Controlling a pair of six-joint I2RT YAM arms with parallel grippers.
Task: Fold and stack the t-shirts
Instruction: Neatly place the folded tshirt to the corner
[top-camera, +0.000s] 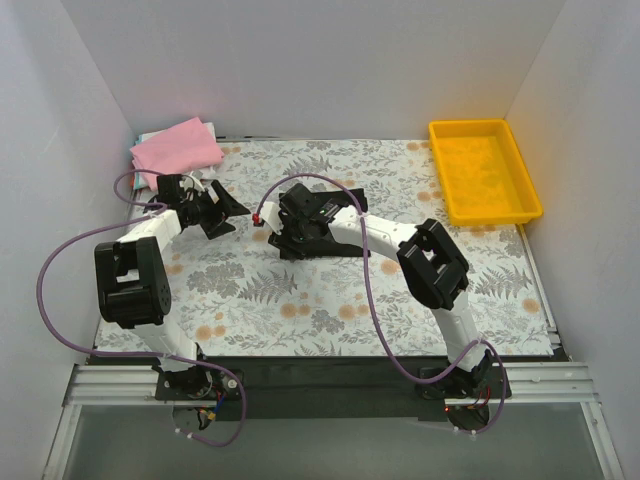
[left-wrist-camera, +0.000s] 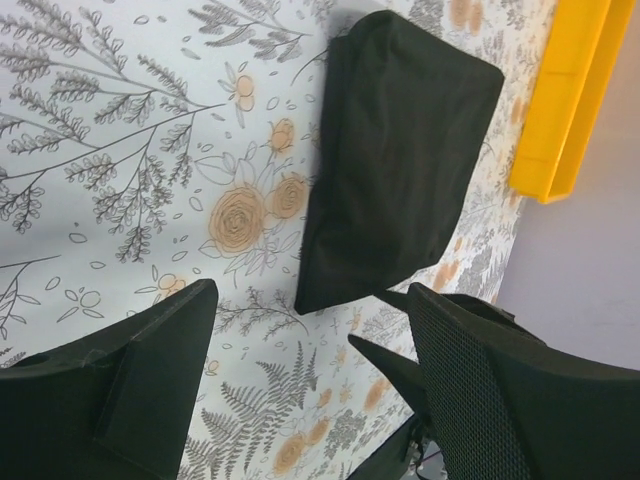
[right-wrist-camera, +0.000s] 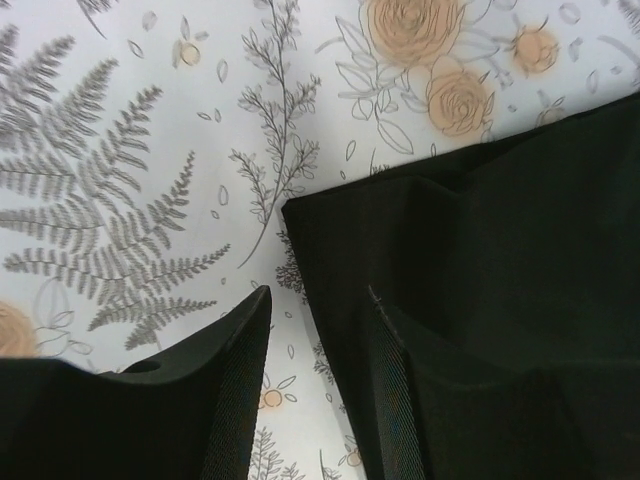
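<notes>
Tablecloth (top-camera: 300, 290) flowered, walls (top-camera: 330, 60) white; left hand (top-camera: 228, 216) gapes empty, right hand (right-wrist-camera: 318, 296) half-open astride black t-shirt (left-wrist-camera: 400, 150) edge.

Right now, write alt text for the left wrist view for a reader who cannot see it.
A folded black t-shirt lies flat on the floral table cover, just beyond the left gripper, whose two black fingers stand open and empty in the foreground. The edge of a yellow tray shows at the upper right.

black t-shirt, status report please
Left gripper open, empty, off the black t-shirt. Right gripper open, jaws astride its folded edge. Pink t-shirt, yellow tray far back, out of the way.
</notes>
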